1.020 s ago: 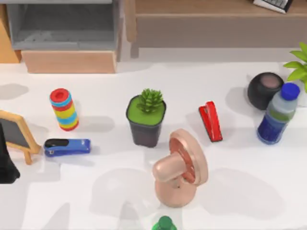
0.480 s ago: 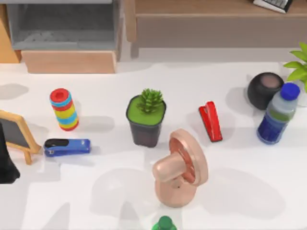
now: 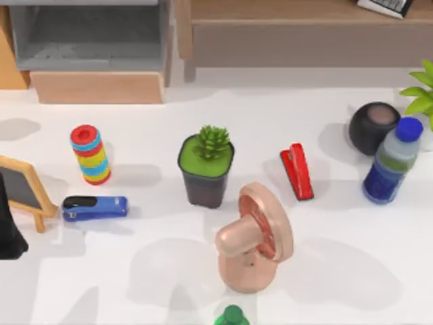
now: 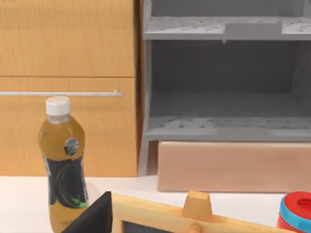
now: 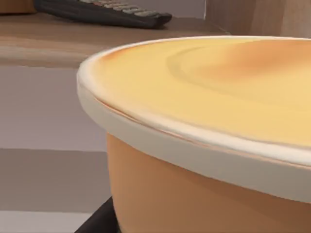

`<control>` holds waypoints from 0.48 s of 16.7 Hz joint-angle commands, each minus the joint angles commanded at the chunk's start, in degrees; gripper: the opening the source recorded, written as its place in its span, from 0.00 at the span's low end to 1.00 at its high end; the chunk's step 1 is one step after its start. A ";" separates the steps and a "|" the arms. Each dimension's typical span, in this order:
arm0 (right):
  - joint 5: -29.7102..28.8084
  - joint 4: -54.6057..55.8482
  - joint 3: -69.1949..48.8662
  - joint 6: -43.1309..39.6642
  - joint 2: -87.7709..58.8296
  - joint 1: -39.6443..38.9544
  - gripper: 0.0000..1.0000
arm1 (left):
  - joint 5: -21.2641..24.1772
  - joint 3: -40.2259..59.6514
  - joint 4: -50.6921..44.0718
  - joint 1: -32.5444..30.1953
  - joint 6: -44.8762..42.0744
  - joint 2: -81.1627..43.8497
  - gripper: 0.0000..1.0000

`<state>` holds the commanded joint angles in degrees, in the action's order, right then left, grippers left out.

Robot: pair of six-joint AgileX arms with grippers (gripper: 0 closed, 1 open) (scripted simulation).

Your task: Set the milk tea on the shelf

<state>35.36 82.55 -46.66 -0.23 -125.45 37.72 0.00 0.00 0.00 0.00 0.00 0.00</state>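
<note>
The milk tea, an orange cup with a pale cream rim, sits very close in the right wrist view. Whether it stands on the bench or hangs in a grip cannot be told, and neither can the state of the right end effector. Behind the cup runs the shelf, with a dark keyboard lying on its board and the grey-brown panel below. In the top view the shelf spans the upper right of the frame. The grey open box is at the upper left. The left arm is a dark shape at the left edge, beside a small chalkboard; whether its end effector is open or closed cannot be told. On the white bench stand a striped roll, a blue stapler, a potted plant, a red stapler, a pink fan, a black ball and a blue water bottle. The left wrist view shows 1 amber drink bottle upright before a wooden cabinet.
</note>
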 joint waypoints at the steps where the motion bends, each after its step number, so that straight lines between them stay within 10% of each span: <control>1: -1.73 -0.85 0.09 -0.39 1.92 -1.88 0.00 | 0.00 0.00 0.00 0.00 0.00 0.00 1.00; 8: -20.44 -12.73 0.16 -3.73 18.49 -22.61 0.00 | 0.00 0.00 0.00 0.00 0.00 0.00 1.00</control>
<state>14.92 69.82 -46.49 -3.96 -106.97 15.11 0.00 0.00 0.00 0.00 0.00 0.00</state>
